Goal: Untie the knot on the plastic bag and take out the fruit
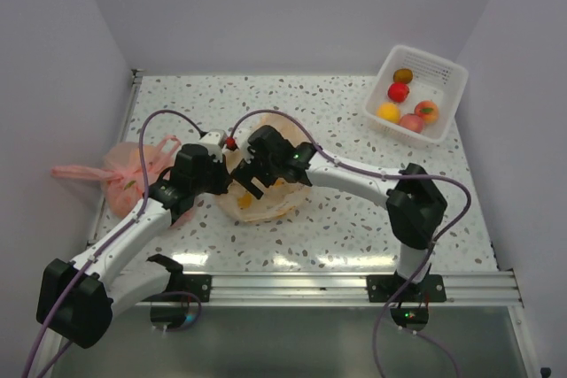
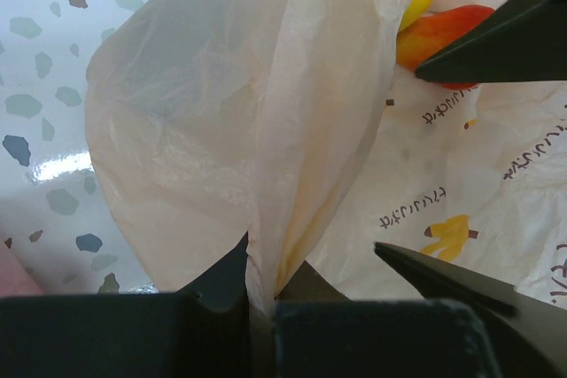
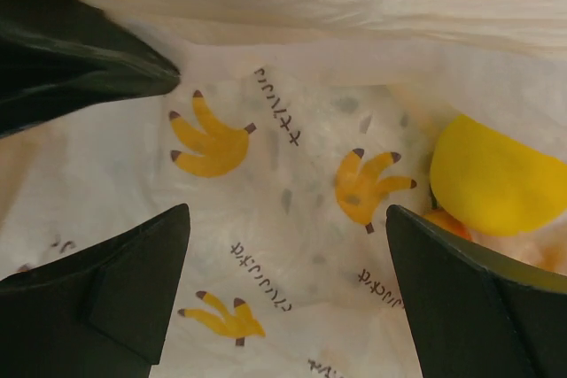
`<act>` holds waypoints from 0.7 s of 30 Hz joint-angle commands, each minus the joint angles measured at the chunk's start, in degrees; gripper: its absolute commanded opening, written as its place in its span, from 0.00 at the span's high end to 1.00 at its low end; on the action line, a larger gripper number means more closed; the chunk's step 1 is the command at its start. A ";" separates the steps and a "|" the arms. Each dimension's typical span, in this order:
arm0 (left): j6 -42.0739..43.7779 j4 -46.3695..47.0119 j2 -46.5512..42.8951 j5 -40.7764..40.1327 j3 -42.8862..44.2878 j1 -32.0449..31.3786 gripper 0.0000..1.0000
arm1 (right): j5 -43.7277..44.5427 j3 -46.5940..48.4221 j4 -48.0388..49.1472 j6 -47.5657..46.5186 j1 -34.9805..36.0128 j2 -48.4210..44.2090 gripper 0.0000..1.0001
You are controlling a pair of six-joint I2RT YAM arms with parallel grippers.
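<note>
- Left fingers (image 2: 221, 285) pinch a plastic bag (image 2: 204, 130) fold between them.
- Right fingers (image 3: 124, 289) spread wide over the bag; yellow fruit (image 3: 496, 183) beside one tip.
- Knot judged undone; next: centre on fruit, close.

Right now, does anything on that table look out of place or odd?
Only the pink bag: it sits at the left edge of the table with its tied handles sticking out past the rim. The white basket looks tidy.

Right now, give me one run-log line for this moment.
left jaws: shut on plastic bag fold | right jaws: open over bag | yellow fruit: visible, ungripped
</note>
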 commanded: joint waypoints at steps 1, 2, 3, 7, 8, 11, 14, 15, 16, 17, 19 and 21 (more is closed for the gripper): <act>0.97 1.07 -0.45 -0.59 -0.08 0.46 1.00 | 2.95 4.34 -1.12 -2.80 -0.92 3.08 0.05; 0.97 0.90 -0.45 -0.50 -0.08 0.46 1.00 | 4.09 4.16 -0.25 -2.63 -1.36 4.22 0.05; 0.97 0.98 -0.45 -0.41 -0.08 0.46 1.00 | 6.89 3.90 1.85 -2.36 -1.98 4.49 0.05; 1.23 1.25 -0.18 0.20 -0.17 0.46 1.00 | 15.16 1.88 6.96 -1.92 -4.53 5.10 0.04; 1.15 1.33 -0.18 0.38 -0.08 0.46 1.00 | 16.39 1.53 8.01 -1.84 -4.88 5.02 0.03; 1.15 1.34 0.08 0.99 -0.08 0.46 1.00 | 19.13 -0.32 12.32 -1.31 -6.20 4.67 0.01; 1.32 1.51 0.25 1.26 -0.08 0.46 1.00 | 16.68 -0.06 13.82 -0.17 -7.96 6.07 0.01; 1.41 1.51 0.26 1.61 -0.08 0.46 1.00 | 15.89 0.73 13.73 0.27 -8.92 7.38 0.01; 1.41 1.51 0.26 1.61 -0.08 0.46 1.00 | 15.62 0.91 13.82 0.88 -9.36 8.09 0.01; 1.41 1.51 0.34 1.70 -0.08 0.46 1.00 | 15.88 0.82 14.34 0.98 -9.45 8.53 0.01; 1.50 1.51 0.43 1.87 -0.08 0.46 1.00 | 15.36 0.56 16.37 1.33 -10.15 9.84 0.01; 1.67 1.60 0.69 2.14 -0.17 0.46 1.00 | 13.78 1.08 16.90 1.77 -10.51 10.90 0.01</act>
